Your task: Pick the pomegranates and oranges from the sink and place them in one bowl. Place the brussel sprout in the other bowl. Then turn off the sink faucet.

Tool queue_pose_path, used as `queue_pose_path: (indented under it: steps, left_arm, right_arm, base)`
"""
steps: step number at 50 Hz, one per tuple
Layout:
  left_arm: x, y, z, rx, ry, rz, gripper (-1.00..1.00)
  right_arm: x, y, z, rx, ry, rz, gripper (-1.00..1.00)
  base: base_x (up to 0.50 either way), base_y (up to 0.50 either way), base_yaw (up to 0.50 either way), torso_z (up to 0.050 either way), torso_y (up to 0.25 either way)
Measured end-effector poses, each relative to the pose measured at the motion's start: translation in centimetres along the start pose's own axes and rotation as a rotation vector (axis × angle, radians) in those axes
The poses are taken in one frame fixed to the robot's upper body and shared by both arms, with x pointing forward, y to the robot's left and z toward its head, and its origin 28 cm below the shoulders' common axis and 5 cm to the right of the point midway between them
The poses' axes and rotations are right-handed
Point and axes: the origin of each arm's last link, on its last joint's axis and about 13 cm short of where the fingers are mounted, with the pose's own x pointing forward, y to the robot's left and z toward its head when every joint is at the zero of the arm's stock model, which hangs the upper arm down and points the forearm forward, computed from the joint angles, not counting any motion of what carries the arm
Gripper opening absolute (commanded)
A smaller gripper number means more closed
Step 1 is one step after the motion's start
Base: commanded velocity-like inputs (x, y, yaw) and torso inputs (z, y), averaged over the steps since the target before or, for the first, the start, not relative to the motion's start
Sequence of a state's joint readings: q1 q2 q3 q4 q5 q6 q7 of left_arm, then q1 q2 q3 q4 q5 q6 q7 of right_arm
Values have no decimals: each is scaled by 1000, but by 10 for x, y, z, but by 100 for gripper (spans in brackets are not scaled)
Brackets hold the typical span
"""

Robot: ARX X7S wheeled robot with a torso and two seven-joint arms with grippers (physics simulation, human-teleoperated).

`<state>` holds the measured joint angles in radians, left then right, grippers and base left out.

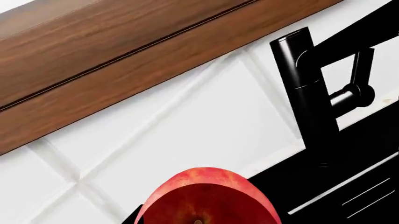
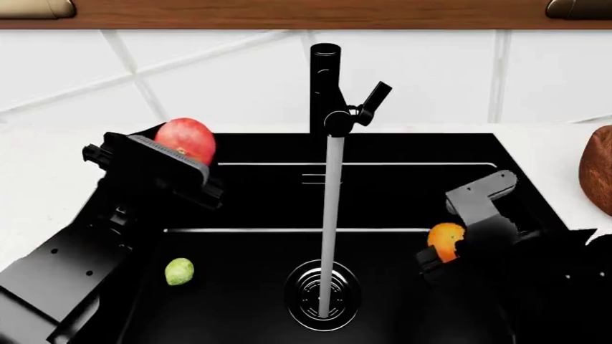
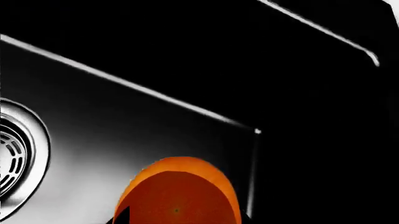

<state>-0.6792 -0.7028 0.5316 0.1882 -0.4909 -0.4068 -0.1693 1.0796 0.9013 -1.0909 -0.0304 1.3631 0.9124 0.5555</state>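
My left gripper point(image 2: 177, 154) is shut on a red pomegranate point(image 2: 185, 140), held high above the sink's back left corner; the fruit fills the lower middle of the left wrist view point(image 1: 209, 198). My right gripper point(image 2: 442, 247) is shut on an orange point(image 2: 446, 238) low over the right side of the black sink point(image 2: 411, 150); it shows close up in the right wrist view point(image 3: 177, 193). A pale-green brussel sprout point(image 2: 179, 271) lies on the sink floor at the left. The black faucet point(image 2: 325, 86) stands at the back, lever point(image 2: 373, 97) raised, water point(image 2: 330, 222) streaming into the drain point(image 2: 322, 294).
A reddish-brown wooden bowl point(image 2: 598, 168) shows only its edge on the white counter at the far right. White tiled wall and a wooden cabinet base point(image 2: 306, 13) run behind the faucet. The drain point(image 3: 16, 158) and sink wall appear in the right wrist view.
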Motion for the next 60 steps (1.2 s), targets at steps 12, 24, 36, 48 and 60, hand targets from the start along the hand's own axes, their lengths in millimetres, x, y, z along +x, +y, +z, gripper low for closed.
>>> queue_pose_path:
  steps: [12, 24, 36, 48, 60]
  left_arm:
    - [0, 3, 4, -53, -16, 44, -100]
    - [-2, 7, 14, -115, -54, 144, -100]
    - [-13, 5, 27, -182, -136, 278, -100]
    - [-25, 1, 31, -259, -212, 357, -100]
    - [-32, -7, 19, -358, -286, 428, -100]
  right_arm:
    - [-41, -9, 17, 84, -307, -139, -100]
    - [-71, -9, 19, 143, -481, -223, -100]
    - [-97, -1, 23, 210, -665, -259, -100]
    - [-114, 8, 25, 251, -833, -270, -100]
    - [-111, 20, 15, 252, -945, -292, -100]
  base:
    - [0, 0, 0, 4, 167]
    - [-435, 0, 0, 0, 0]
    - [-500, 0, 0, 0, 0]
    - [-451, 0, 0, 0, 0]
    - [0, 0, 0, 0, 0]
